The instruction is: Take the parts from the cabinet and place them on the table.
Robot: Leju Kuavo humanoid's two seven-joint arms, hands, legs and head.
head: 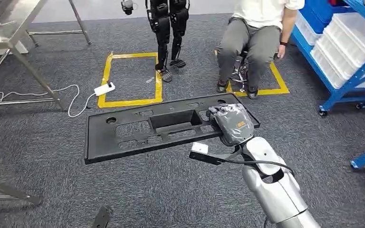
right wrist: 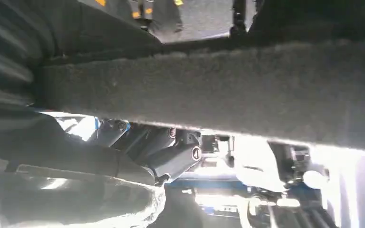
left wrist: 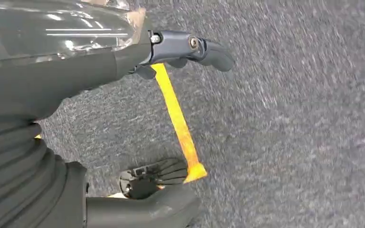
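right arm (head: 271,190) nearest the lens, silver, rising to the right hand (head: 233,124), which grips one end of the panel (head: 142,130). panel is long, flat, black, moulded plastic with cut-outs and a central recess; it sticks out sideways from the fingers, held level over the carpet (head: 171,190). right wrist view: dark fingers (right wrist: 171,154) lie over the panel's top face, thumb on the opposite face, so a clamp across the thickness.

judgement: stiff, probably light, but long lever arm from an end grip, so likely to twist or sag at the far end. matte surface, not slippery. better hold would be nearer the central recess, or a second hand under the free end.

left hand (left wrist: 76,95) hangs over carpet and yellow tape (left wrist: 176,118); fingers (left wrist: 190,47) loosely curled, holding nothing.

table (head: 9,28) lies well beyond the panel's free end.
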